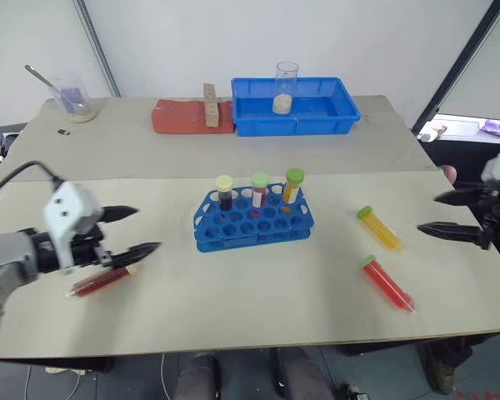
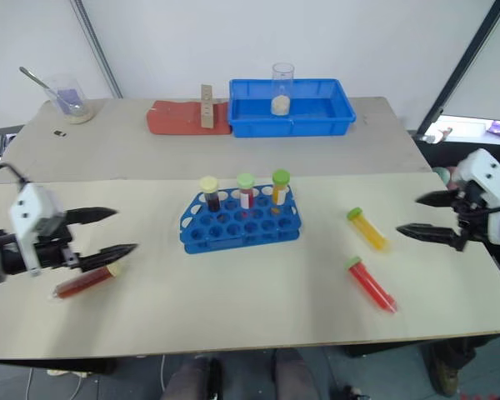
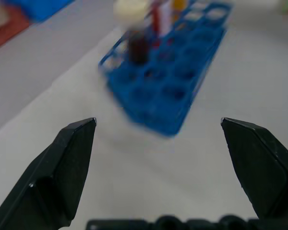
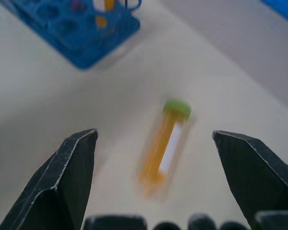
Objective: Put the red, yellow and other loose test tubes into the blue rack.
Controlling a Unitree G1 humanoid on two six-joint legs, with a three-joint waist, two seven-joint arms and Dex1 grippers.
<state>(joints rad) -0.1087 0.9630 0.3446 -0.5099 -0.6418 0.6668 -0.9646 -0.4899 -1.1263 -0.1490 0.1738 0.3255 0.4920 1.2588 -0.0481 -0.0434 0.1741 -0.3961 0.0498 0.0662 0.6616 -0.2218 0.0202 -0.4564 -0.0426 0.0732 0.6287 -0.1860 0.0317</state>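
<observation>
The blue rack (image 1: pixel 252 220) stands mid-table with three capped tubes upright in its back row. Three loose test tubes lie on the table. A yellow-orange one with a green cap (image 1: pixel 378 227) and a bright red one with a green cap (image 1: pixel 387 283) lie right of the rack. A dark red one (image 1: pixel 98 282) lies far left. My left gripper (image 1: pixel 147 229) hovers open just above and beside the dark red tube, pointing toward the rack (image 3: pixel 168 86). My right gripper (image 1: pixel 429 212) is open to the right of the yellow tube (image 4: pixel 164 148), which sits between its fingers' line of sight.
A larger blue tray (image 1: pixel 250 125) at the back holds a tall beaker with white powder (image 1: pixel 286 87). Beside it lie a red mat (image 1: pixel 183 118) and a wooden block (image 1: pixel 208 104). A beaker with a spoon (image 1: pixel 75 100) stands back left. The table's front edge is close.
</observation>
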